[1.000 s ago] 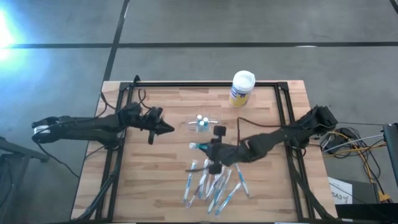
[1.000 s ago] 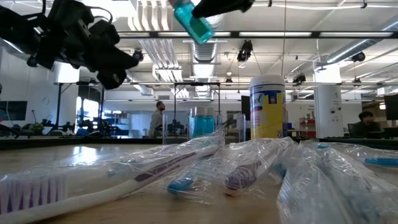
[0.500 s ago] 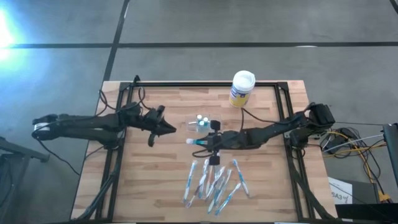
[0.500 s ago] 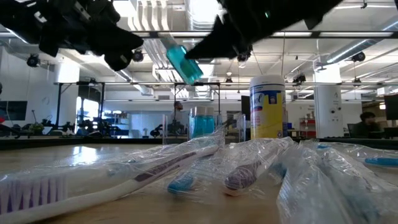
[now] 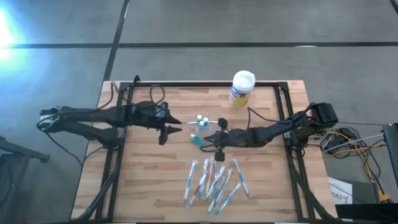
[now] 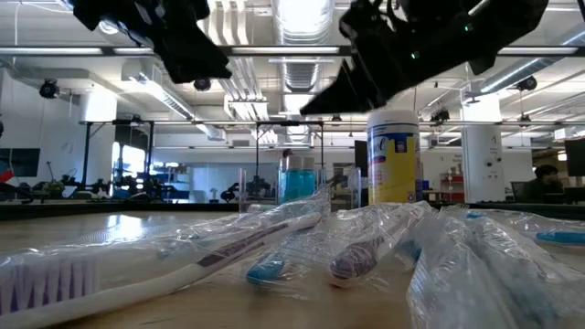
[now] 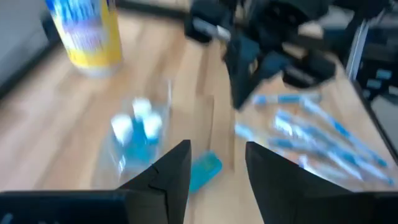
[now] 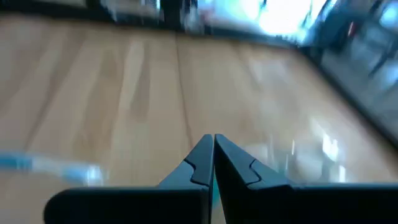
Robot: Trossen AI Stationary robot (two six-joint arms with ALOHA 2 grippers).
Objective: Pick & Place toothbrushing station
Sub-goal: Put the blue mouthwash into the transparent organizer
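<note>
The toothbrushing station (image 5: pixel 205 122) is a clear plastic holder lying on the wooden table, with small white-capped blue bottles inside; it also shows in the left wrist view (image 7: pixel 140 143). A small teal bottle (image 5: pixel 196 140) lies on the table just in front of it (image 7: pixel 205 171). My right gripper (image 5: pixel 209 138) is shut, its tips just right of the teal bottle and above the table. My left gripper (image 7: pixel 217 174) hangs open above the table, left of the holder (image 5: pixel 171 128), pointing at it.
A yellow-and-blue canister with a white lid (image 5: pixel 242 88) stands at the table's far edge. Several wrapped toothbrushes (image 5: pixel 214 180) lie in a heap near the front edge. Black frame rails (image 5: pixel 121 124) run along the table's sides. People show far off in the room.
My right gripper has come down and gone toward the holder. The teal bottle it carried in the air has left its fingers and now lies on the table. My left gripper has risen and moved right toward the holder.
</note>
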